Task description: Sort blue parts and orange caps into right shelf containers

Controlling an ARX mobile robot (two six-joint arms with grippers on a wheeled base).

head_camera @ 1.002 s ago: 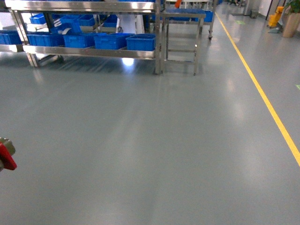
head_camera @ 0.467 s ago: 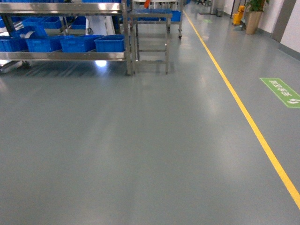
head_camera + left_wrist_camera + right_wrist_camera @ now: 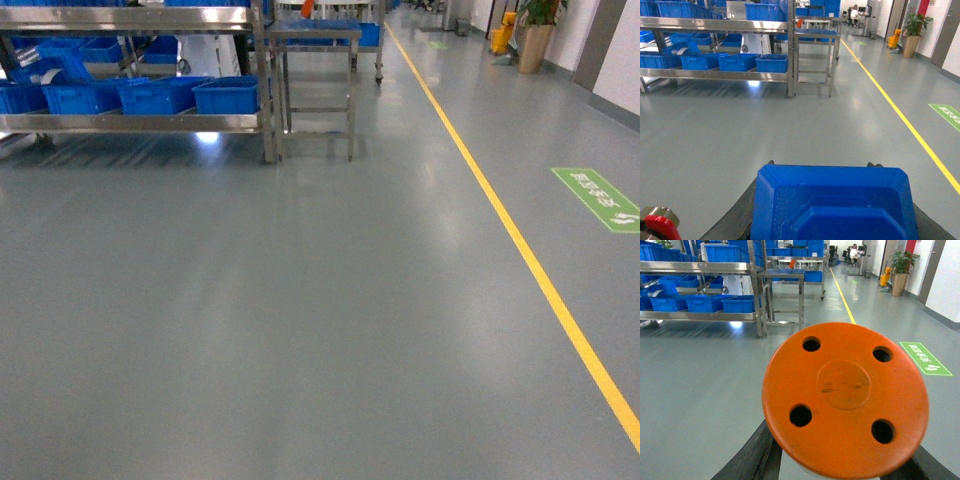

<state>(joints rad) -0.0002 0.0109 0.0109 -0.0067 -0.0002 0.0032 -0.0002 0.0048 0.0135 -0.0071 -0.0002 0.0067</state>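
Orange cap (image 3: 845, 397): a glossy orange disc with four holes and a raised centre fills the right wrist view, close against the camera. It looks round here, not oblong.
Right end effector (image 3: 840, 462): dark fingers show at the cap's lower left and lower right edges, so it appears clamped on the cap; the contact itself is hidden behind the disc.
Blue part (image 3: 832, 205): a moulded blue piece with chamfered corners fills the bottom of the left wrist view.
Left end effector (image 3: 832, 220): dark fingers flank the blue part on both sides, apparently gripping it; the fingertips are cut off by the frame edge.
Containers (image 3: 225, 95): blue crates sit in a row on the low tier of a steel shelf rack (image 3: 130, 122), far and to the left.
Key relation: both held pieces lie well apart from the crates, which stand ahead and left across open grey floor (image 3: 300, 320). In my judgement the base must drive there before either arm can reach. The left arm is on the nearer side.
Rows: the crates' long line runs left to right.
Hidden: neither arm shows in the head view. Crate contents cannot be seen. Which shelf counts as the right one is unclear.
Other: a small steel bench (image 3: 313, 85) stands just right of the rack; a yellow floor line (image 3: 520, 250) runs far to near.
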